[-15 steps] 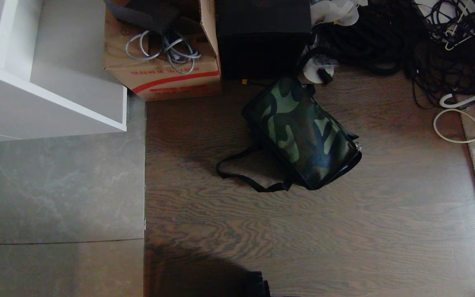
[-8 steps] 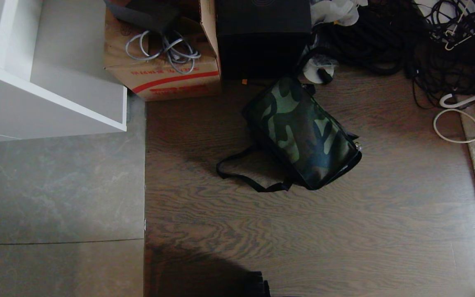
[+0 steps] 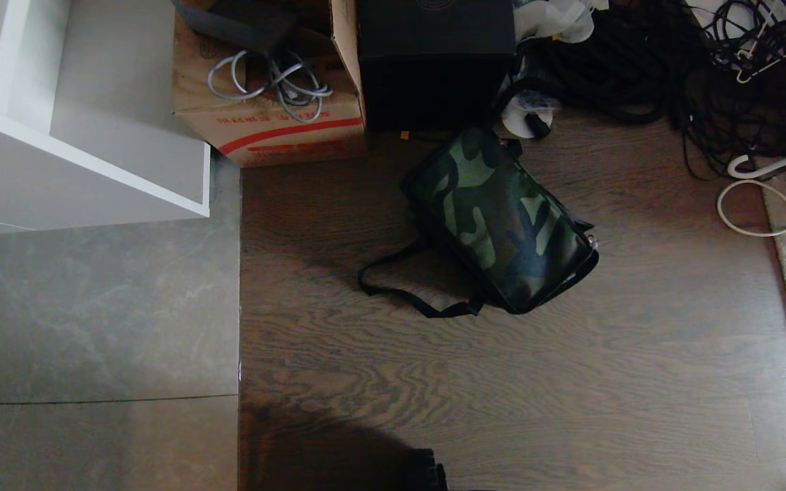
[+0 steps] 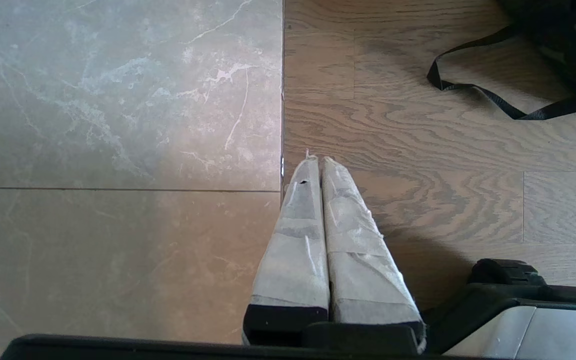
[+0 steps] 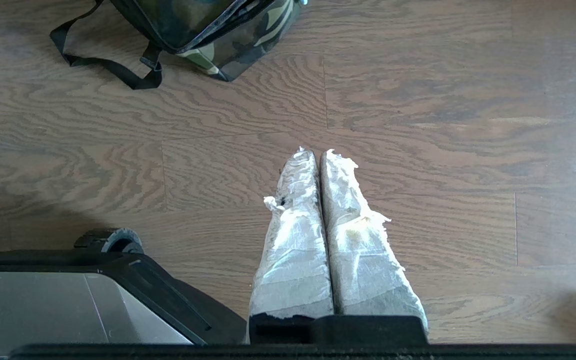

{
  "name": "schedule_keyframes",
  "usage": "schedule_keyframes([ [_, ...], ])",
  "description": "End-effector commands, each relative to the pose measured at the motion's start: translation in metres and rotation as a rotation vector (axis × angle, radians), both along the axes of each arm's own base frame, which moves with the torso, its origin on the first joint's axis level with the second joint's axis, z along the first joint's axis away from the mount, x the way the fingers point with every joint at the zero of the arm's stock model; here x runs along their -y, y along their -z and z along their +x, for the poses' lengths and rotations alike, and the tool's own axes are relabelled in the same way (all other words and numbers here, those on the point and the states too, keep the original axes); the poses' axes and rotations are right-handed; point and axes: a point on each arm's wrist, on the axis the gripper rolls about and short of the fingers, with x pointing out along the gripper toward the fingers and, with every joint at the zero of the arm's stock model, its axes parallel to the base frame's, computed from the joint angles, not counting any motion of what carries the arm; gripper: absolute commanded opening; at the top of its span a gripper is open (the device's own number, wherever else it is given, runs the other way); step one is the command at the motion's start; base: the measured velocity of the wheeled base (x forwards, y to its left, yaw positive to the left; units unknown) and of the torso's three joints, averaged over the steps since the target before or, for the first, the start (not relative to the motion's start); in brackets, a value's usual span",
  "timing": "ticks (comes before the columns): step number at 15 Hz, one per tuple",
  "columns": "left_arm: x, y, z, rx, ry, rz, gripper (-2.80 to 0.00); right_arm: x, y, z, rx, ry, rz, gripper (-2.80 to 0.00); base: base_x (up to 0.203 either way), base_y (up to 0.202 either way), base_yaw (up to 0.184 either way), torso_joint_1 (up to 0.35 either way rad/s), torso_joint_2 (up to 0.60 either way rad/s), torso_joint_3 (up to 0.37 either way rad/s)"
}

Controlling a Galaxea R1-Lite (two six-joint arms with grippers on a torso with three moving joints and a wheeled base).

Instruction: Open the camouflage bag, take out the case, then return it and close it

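Closed camouflage bag (image 3: 500, 219) lies on dark wood floor (image 3: 570, 382) beside grey tiles (image 3: 93, 327)

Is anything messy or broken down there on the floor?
The right gripper has frayed, torn white wrapping. The camouflage bag sits crooked on the wooden floor, its strap sprawled out. Cables lie tangled behind.

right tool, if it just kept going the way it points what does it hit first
Probably the bare wood floor. The right tool is shut, empty, and aimed down at open planks. The camouflage bag lies farther ahead and off to one side, so it looks outside that line, though depth is hard to judge.
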Motion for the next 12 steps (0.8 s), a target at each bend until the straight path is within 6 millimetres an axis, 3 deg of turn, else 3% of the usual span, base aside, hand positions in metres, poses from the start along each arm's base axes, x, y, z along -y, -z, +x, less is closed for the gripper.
schedule_keyframes([
  [1,0.0000,0.0000,0.0000,0.001,-0.001,-0.001,-2.80,0.0000,-0.0001,0.0003,-0.003,0.000,0.000,-2.80,0.000,0.000,0.000,0.000,0.00,0.000],
  [12,0.0000,0.0000,0.0000,0.001,-0.001,-0.001,-2.80,0.0000,-0.0005,0.0002,-0.002,0.000,0.000,-2.80,0.000,0.000,0.000,0.000,0.00,0.000],
])
